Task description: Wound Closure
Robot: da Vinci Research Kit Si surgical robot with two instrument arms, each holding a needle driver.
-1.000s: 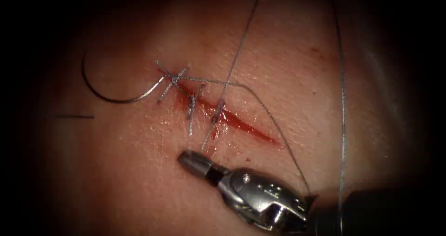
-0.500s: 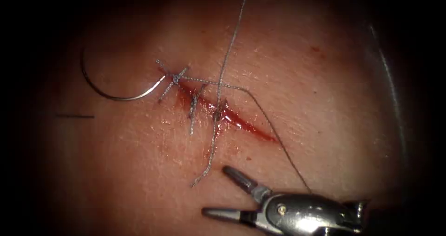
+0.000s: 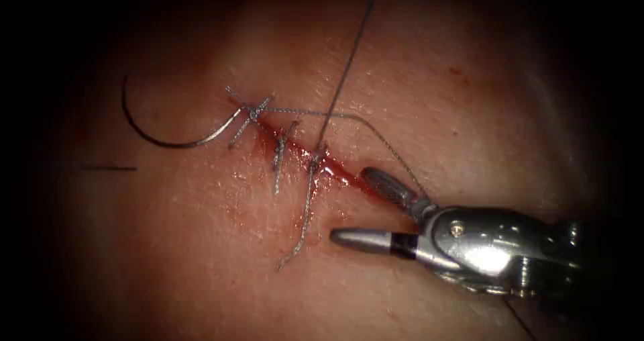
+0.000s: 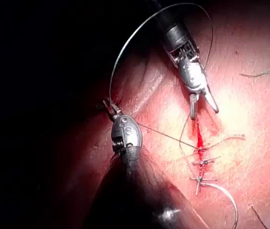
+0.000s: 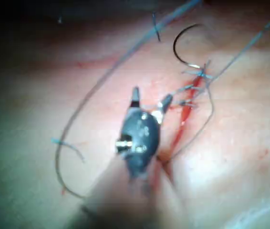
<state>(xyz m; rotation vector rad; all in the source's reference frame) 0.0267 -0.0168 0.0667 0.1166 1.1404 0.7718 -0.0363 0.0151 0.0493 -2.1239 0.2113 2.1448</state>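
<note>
— Three stitches are seen across the cut (image 3: 295,146); where is the needle (image 3: 161,129) kept?

— It is laid free on the tissue (image 3: 201,260), left of the cut, unheld. The right tool (image 3: 362,203) is spread wide beside the cut, empty. The thread (image 4: 163,136) is gripped taut by the left tool (image 4: 110,108).

— How is this handled well?

— Tension is best kept steady, probably.

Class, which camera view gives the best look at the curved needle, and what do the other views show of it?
The endoscope view: the needle lies free on the tissue, left of the cut, its whole curve visible, held by neither tool. The right wrist view shows its arc smaller. The left wrist view shows a pale part of its curve.
</note>
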